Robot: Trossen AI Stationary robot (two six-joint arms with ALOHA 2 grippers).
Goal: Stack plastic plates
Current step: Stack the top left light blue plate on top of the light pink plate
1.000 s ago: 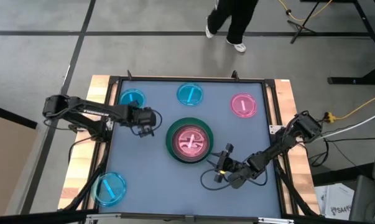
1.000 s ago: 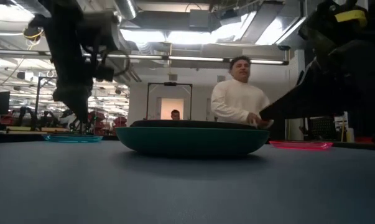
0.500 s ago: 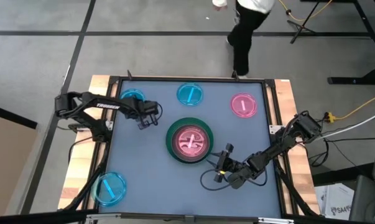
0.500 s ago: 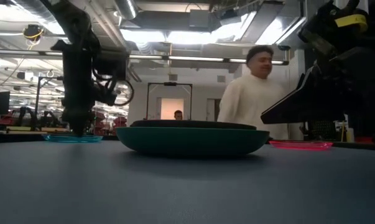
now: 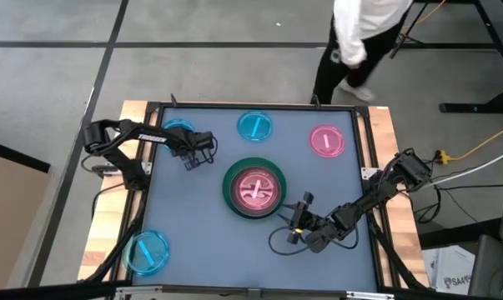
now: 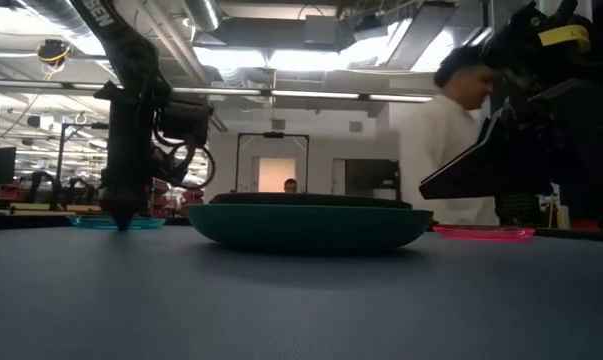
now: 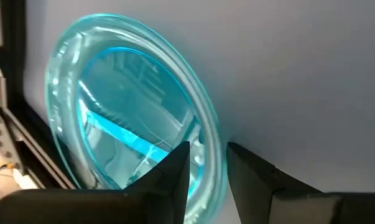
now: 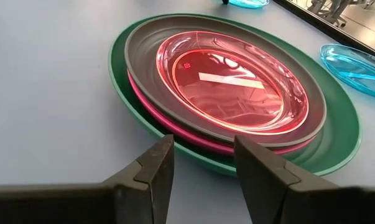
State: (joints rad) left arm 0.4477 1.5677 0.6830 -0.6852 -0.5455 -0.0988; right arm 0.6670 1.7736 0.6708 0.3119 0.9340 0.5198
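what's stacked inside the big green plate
In the green plate sit a hot-pink plate, a dark grey plate and a translucent pink plate. Anything beneath them is covered.

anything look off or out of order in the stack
Yes. In the stack the hot-pink plate sits under the wider grey plate, only its rim peeking out. Otherwise it sits level on the green plate; nothing is spilled or broken.

A stack of plates (image 5: 254, 189) sits mid-tabletop (image 5: 201, 242), three single plates (image 5: 254, 127) ranged along the far edge and another plate (image 5: 146, 251) at the near left corner; the left hand (image 5: 195, 157) is at the far-left plate (image 5: 178, 131), the right hand (image 5: 299, 223) near-right of the stack.
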